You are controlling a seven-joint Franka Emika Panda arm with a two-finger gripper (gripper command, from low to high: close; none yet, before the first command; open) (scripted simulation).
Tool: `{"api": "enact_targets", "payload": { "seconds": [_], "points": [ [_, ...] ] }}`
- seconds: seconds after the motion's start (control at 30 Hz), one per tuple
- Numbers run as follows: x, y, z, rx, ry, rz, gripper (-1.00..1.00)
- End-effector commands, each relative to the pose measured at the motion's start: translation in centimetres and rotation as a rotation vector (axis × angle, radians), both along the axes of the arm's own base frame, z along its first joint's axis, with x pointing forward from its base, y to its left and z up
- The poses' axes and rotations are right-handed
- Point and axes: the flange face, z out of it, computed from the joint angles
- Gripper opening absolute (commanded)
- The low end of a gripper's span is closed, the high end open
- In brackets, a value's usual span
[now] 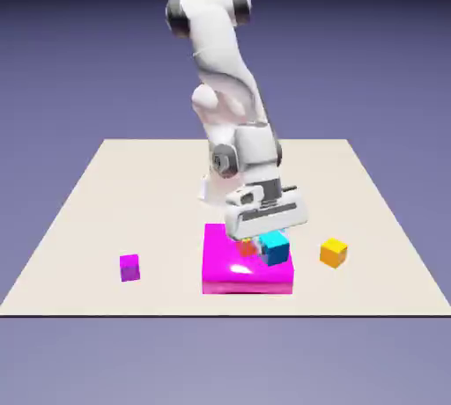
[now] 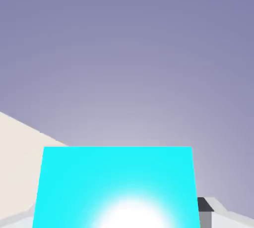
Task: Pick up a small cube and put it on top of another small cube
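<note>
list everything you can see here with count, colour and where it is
table: 1, beige, under everything
cyan cube: 1, cyan, held in the fingers over the magenta block's right part in the exterior view
magenta block: 1, flat, magenta, table front middle
orange cube: 1, orange, yellower top, right of the block
purple cube: 1, purple, left of the block
small red-orange thing: 1, beside the cyan cube, partly hidden
arm: 1, white
fingers: shut on the cyan cube

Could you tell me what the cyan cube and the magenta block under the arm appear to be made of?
Both are rendered, so this is only how they look. The cyan cube, held in the claw, looks like smooth glossy plastic: a bright white glare shows on its face. The magenta block looks similar, flat-coloured with a pale sheen on top.
</note>
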Motion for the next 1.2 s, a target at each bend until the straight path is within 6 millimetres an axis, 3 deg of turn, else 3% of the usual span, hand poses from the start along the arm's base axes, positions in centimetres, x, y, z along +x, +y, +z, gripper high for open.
{"api": "enact_targets", "payload": {
  "seconds": [0.0,0.27,0.37,0.4,0.8,1.17],
  "points": [
    [-0.9,1.4,-0.1,-0.001,-0.003,0.026,-1.00],
    [-10.2,10.4,-0.7,0.013,-0.007,0.243,-1.00],
    [-14.3,12.6,-1.0,0.023,0.005,0.326,-1.00],
    [-14.9,11.7,-1.5,0.030,0.020,0.342,-1.00],
    [-14.5,13.9,-3.6,0.107,0.064,0.353,-1.00],
    [-13.7,13.7,-7.2,0.060,0.039,0.344,-1.00]
  ]
}}
